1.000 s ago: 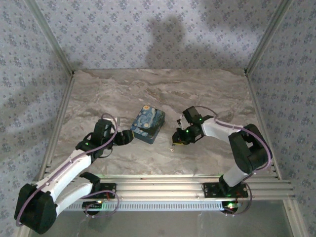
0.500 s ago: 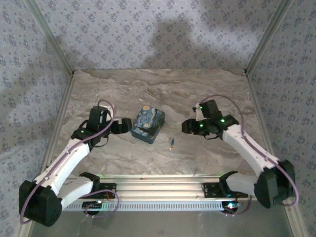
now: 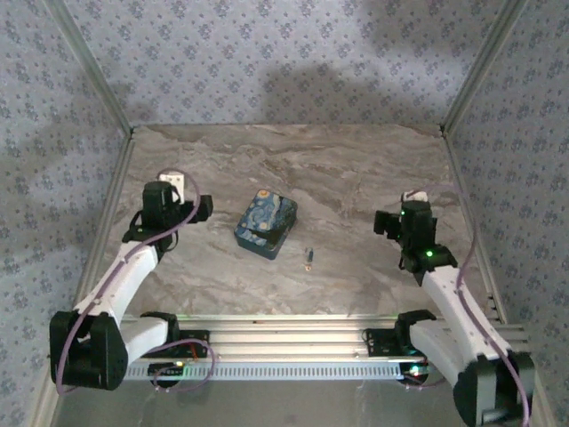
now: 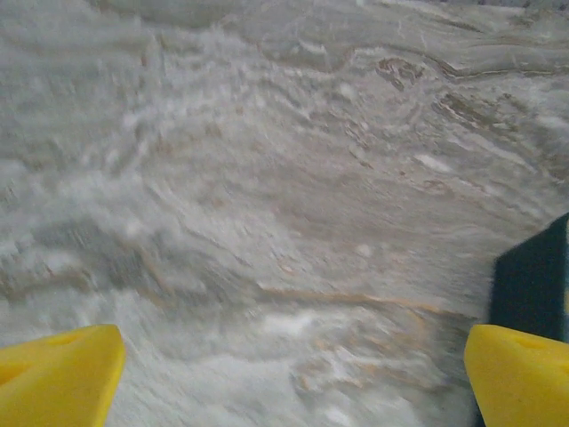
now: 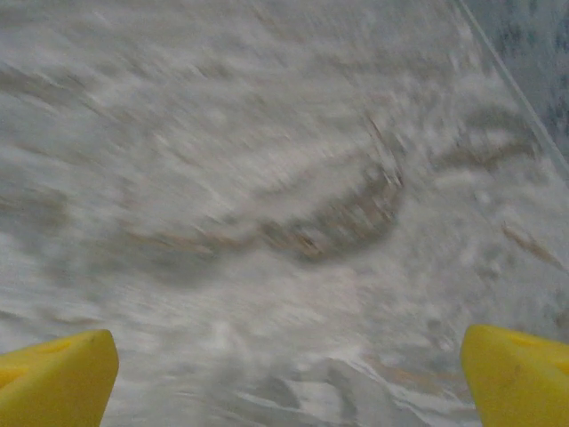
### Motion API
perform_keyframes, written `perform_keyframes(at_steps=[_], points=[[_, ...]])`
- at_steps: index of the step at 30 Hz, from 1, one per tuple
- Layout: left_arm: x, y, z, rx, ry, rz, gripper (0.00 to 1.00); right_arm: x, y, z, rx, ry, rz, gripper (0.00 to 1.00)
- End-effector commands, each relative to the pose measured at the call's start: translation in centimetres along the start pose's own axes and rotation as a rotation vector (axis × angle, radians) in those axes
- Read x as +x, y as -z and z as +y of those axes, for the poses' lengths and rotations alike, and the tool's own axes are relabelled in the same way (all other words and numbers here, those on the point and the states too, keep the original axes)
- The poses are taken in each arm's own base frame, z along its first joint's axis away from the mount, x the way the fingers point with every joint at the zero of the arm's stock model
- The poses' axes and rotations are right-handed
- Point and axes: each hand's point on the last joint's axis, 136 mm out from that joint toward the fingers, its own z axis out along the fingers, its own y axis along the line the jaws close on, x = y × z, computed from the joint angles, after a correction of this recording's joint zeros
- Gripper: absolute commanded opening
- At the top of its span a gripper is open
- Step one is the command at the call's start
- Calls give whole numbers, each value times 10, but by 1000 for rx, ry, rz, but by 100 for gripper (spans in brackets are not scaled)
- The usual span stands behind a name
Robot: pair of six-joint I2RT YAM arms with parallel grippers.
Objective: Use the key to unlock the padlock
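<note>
A blue box with a swirly yellow print, lies on the marble table [image 3: 356, 169] near the middle. The key [image 3: 308, 257], small and dark, lies loose on the table just right of it and nearer the front. My left gripper [image 3: 201, 210] is open, well left of the box and apart from it. In the left wrist view its yellow fingertips [image 4: 58, 378] stand wide over bare marble, and a dark blue edge of the box [image 4: 533, 276] shows at the right. My right gripper [image 3: 383, 222] is open, far right of the key; the fingertips [image 5: 520, 378] hold nothing.
Patterned walls with metal posts [image 3: 93, 76] close in the table on three sides. An aluminium rail [image 3: 293, 334] runs along the near edge by the arm bases. Bare marble lies between each gripper and the box.
Both arms have drawn back outward from the middle. The right gripper has opened and left the key on the table. The left gripper has opened wider and moved away from the box.
</note>
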Motion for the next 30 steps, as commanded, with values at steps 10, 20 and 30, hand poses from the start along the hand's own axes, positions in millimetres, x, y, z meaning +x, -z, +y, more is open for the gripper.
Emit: perform_keyframes(at_steps=[10,20,30], points=[[17,-39,47,-203,-95,-178,98,-29,-42,-23,5,-48,-341,100],[27,-54,49,-188,-73,-249,98,-25,-82,-5,-65,-26,-355,100],[36,-75,67,-153,23,-182,98,-23,-104,0,-28,9,-278,100]])
